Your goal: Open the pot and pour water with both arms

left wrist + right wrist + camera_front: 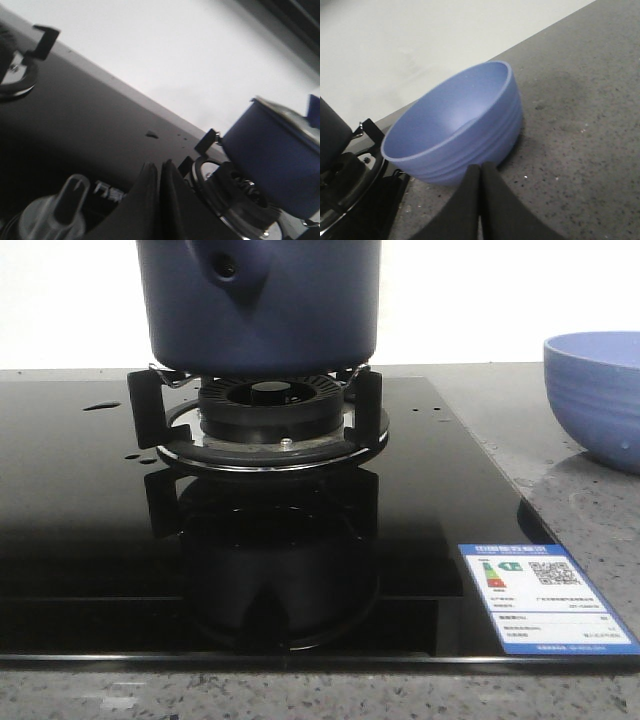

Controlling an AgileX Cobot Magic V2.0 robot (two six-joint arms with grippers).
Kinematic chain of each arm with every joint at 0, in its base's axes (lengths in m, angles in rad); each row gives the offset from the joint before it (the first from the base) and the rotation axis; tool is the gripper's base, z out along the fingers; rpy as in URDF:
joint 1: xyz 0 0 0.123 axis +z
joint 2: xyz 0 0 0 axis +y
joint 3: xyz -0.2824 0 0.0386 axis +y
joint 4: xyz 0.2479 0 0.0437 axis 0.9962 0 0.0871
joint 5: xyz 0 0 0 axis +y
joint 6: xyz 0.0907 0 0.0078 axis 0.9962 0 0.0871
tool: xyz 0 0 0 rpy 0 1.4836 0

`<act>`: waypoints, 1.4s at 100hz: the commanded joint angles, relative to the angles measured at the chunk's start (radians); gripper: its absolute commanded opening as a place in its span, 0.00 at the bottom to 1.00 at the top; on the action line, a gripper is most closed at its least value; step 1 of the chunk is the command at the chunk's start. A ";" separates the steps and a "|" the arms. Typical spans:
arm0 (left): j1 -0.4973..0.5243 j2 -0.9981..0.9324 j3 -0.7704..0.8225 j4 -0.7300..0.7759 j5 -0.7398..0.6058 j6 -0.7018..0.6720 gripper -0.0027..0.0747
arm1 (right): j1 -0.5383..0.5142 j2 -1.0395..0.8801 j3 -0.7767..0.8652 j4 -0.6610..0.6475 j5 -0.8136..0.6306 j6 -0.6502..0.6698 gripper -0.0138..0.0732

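Pot (258, 305) sat on the burner (262, 405), lid untouched; you had both the left gripper (159, 172) and the right gripper (481, 176) pinched closed, empty; opening and pouring remained.

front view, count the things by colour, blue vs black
Blue: 2, the pot and the bowl
Black: 2, the burner and the glass hob
Total: 4
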 commanded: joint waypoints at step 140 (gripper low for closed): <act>-0.002 0.963 -0.732 -1.037 0.536 1.434 0.56 | 0.007 0.450 -0.550 0.006 0.345 -0.283 0.70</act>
